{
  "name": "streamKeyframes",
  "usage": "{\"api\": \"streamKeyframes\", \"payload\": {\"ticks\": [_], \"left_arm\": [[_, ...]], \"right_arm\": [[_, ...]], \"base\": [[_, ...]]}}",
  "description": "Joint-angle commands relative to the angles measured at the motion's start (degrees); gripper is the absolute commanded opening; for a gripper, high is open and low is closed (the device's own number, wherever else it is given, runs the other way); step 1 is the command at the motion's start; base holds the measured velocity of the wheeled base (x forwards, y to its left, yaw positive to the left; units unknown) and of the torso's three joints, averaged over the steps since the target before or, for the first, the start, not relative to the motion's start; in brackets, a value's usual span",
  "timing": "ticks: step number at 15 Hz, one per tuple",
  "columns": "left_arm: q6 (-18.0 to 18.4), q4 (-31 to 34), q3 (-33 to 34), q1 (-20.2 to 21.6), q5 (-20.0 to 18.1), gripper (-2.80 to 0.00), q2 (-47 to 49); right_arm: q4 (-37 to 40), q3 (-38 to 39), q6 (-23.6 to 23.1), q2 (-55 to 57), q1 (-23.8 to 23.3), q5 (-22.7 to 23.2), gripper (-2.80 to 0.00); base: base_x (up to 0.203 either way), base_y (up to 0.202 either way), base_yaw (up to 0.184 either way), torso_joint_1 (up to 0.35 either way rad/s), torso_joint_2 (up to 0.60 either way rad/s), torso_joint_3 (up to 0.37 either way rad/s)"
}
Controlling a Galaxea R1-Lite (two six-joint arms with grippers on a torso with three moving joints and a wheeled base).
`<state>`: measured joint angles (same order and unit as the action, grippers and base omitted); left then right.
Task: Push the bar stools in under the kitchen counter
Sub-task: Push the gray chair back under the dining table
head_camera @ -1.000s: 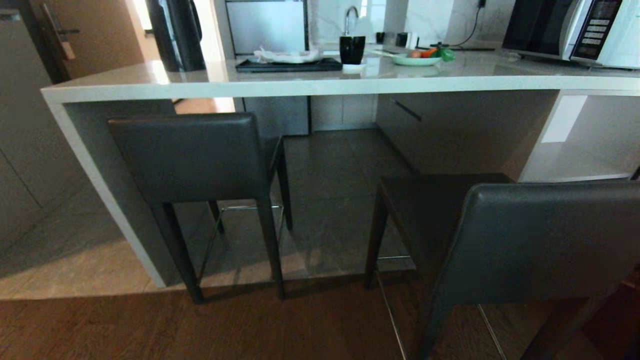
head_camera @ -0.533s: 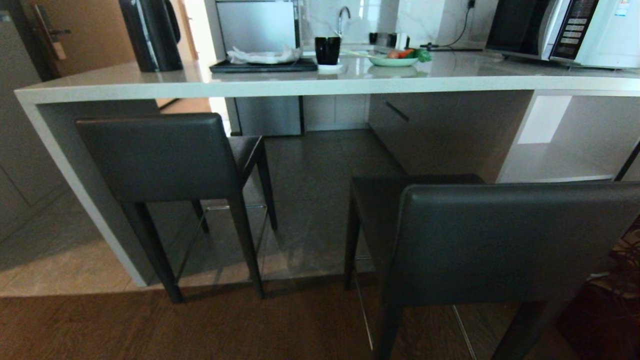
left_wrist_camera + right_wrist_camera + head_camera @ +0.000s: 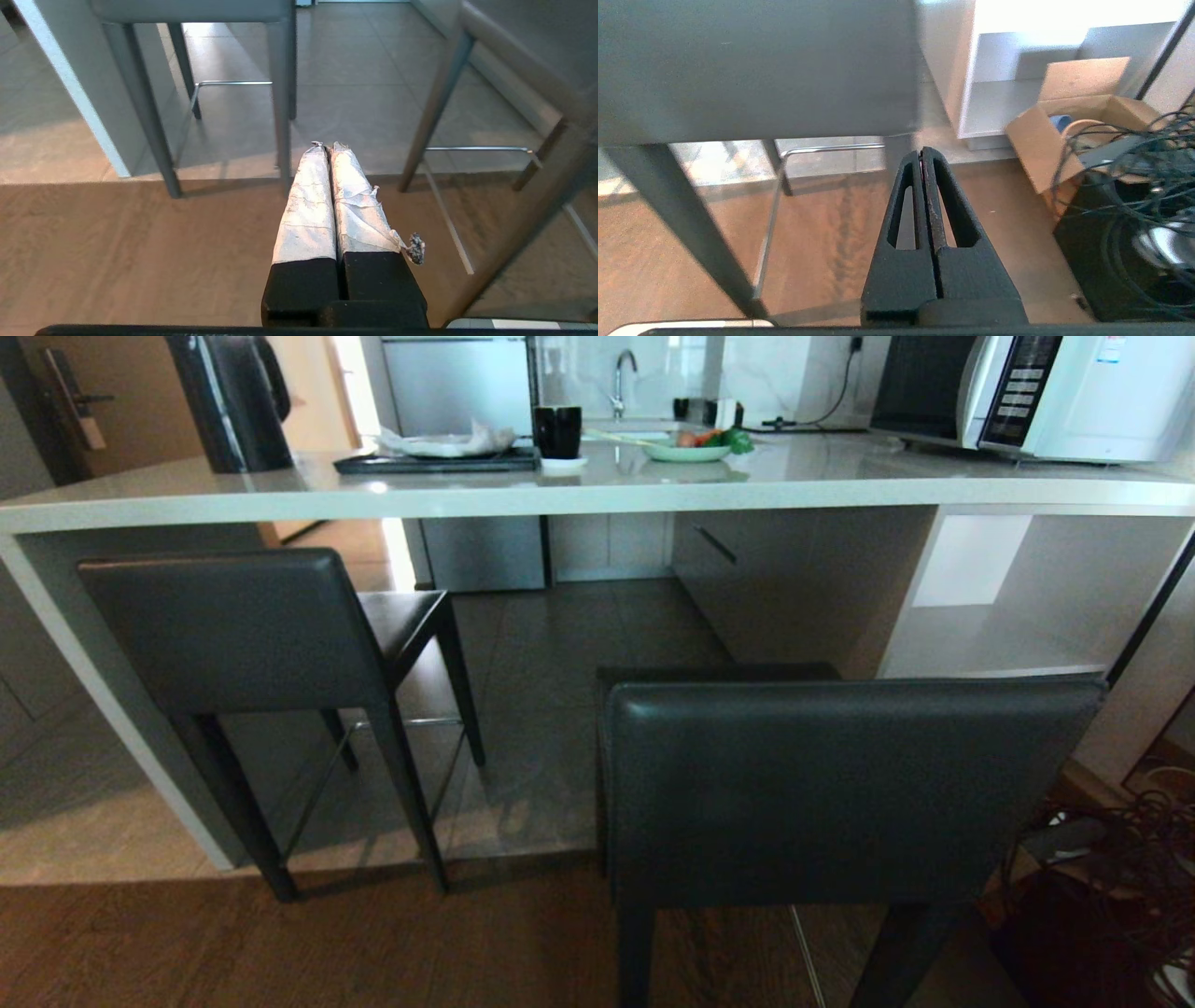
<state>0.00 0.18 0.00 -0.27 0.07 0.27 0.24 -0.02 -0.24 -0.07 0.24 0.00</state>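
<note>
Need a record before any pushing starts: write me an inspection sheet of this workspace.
Surface: kitchen counter, pale glossy slab top.
Job's things: left bar stool has its seat partly under the counter; right bar stool stands out on the wood floor, nearer the camera.
Clutter: kettle, tray, black cup, plate of vegetables, microwave on the counter.
Grippers: left tool and right tool shut, empty, touching nothing.
Cables: tangle beside a cardboard box.
Surroundings: open shelves, sink tap.

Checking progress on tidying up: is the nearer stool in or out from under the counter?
Out: the nearer stool stands clear of the counter edge.
</note>
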Motion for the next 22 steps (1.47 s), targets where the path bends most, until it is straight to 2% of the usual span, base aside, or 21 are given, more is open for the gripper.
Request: {"api": "streamKeyframes", "payload": {"ticks": [1,15,22], "left_arm": [[0.00,-0.01,0.09,0.00,0.01,-2.80,0.07],[-0.18,-0.01,0.09,0.00,0.10,-2.80,0.00],[-0.18,-0.01,0.09,0.00,0.10,-2.80,0.00]], "right_arm": [[0.02,0.02,-0.02,0.07,0.02,0.00,-2.80],[0.02,-0.01,-0.02,0.07,0.02,0.00,-2.80],[0.02,0.02,-0.02,0.07,0.02,0.00,-2.80]], "base": [[0.000,-0.193,0.003,0.002,0.00,0.002],[0.000,-0.194,0.001,0.003,0.00,0.003],[0.000,-0.027,0.000,0.002,0.00,0.001]]}}
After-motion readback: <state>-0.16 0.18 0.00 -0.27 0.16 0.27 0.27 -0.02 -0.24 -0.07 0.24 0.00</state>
